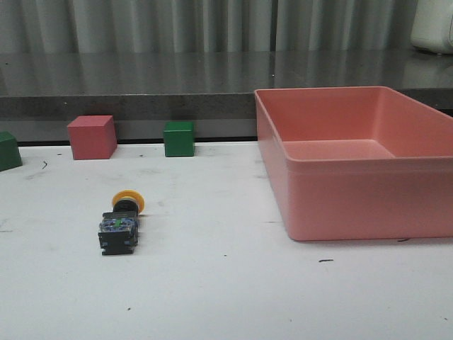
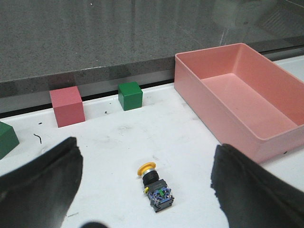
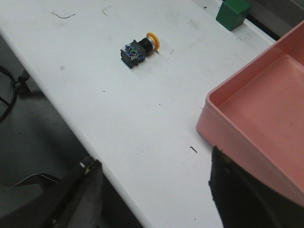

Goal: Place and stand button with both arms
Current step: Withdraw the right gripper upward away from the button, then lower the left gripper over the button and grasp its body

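**Front view: one button lying down, one tray, three cubes**

Front view shows one button lying on its side on the white table, left of centre, yellow cap pointing away from me and the bluish-grey terminal base nearest. One empty pink tray sits to its right, well apart. Along the far edge I count one pink cube and two green cubes, one beside the pink and another cut off at the left edge. I can read no writing or brand anywhere.

My left gripper hangs above the button with fingers spread wide, holding nothing. My right gripper is partly open and empty, near the table's front edge beside the tray, the button well apart from it.
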Robot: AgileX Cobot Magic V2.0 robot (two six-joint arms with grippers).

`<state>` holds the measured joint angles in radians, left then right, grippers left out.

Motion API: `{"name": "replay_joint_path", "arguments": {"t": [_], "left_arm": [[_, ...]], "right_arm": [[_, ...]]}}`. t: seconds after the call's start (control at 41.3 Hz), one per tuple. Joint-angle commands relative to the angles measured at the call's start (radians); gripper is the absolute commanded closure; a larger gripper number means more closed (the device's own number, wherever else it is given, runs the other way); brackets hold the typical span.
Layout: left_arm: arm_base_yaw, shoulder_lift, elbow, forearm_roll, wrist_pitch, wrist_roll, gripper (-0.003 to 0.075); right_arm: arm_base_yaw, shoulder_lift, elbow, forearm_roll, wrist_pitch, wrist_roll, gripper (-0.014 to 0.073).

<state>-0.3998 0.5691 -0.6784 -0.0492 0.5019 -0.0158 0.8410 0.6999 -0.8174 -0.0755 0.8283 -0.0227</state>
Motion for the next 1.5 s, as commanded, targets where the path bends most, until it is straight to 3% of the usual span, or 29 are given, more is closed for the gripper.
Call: {"name": "replay_joint_path", "arguments": {"t": [0.0, 0.266, 0.581, 0.75, 0.872, 1.041, 1.477], "left_arm": [[-0.007, 0.007, -0.038, -0.008, -0.086, 0.001, 0.0173], [-0.007, 0.03, -0.048, -0.043, -0.142, 0.001, 0.0173], [-0.007, 0.376, -0.282, -0.068, 0.257, 0.001, 0.0173], [-0.035, 0.594, -0.387, -0.068, 0.333, -0.006, 0.0173], [-0.096, 0.743, -0.455, -0.023, 0.354, -0.084, 0.0173], [-0.152, 0.925, -0.549, 0.136, 0.395, -0.317, 0.0173], [-0.133, 1.203, -0.679, 0.14, 0.388, -0.458, 0.0174]], "right_arm": [[-0.003, -0.006, -0.025, -0.002, -0.07, -0.007, 0.0096], [-0.003, -0.006, -0.025, -0.002, -0.07, -0.007, 0.0096], [-0.003, -0.006, -0.025, -0.002, -0.07, -0.007, 0.0096], [-0.003, -0.006, -0.025, -0.002, -0.07, -0.007, 0.0096], [-0.003, -0.006, -0.025, -0.002, -0.07, -0.007, 0.0096], [-0.003, -0.006, -0.025, -0.002, -0.07, -0.007, 0.0096], [-0.003, -0.006, -0.025, -0.002, -0.07, -0.007, 0.0096]]}}
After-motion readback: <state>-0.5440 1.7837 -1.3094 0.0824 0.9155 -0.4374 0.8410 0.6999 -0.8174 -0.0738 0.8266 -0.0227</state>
